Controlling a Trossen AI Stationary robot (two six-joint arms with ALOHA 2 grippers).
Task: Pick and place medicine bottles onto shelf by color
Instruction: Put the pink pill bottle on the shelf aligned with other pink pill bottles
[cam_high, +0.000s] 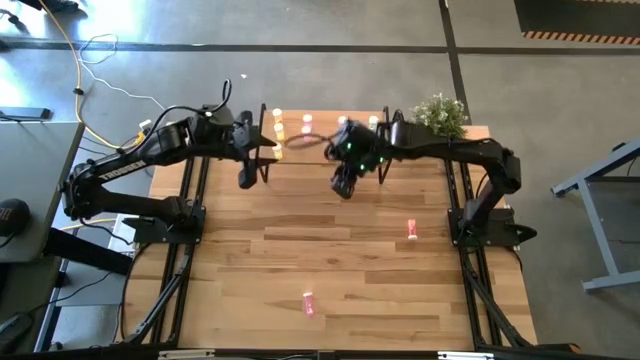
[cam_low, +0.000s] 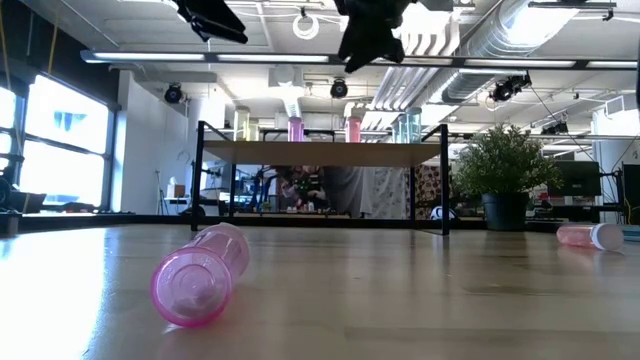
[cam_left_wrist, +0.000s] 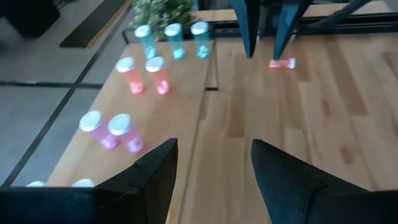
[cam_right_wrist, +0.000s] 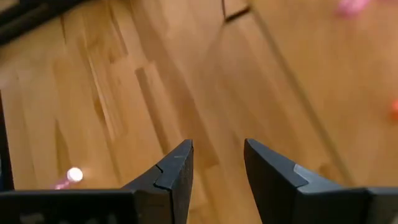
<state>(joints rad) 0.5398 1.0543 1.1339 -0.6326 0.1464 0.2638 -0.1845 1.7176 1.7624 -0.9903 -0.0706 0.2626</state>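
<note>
High view: both grippers hover near the shelf, left gripper and right gripper open and empty. Two pink bottles lie on the table, one near the front, another right. Risk: a lying bottle rolls away under an off-centre pinch.

The shelf, a small light-wood board on thin dark legs, is sitting at the 12 o'clock edge of the worktop. White-capped bottles are standing upright on it in groups by color: pink bottles, red-orange ones and pale green ones. Two pink bottles are lying on their sides on the planks: one toward 6 o'clock, another toward 3 o'clock, well apart.
</note>
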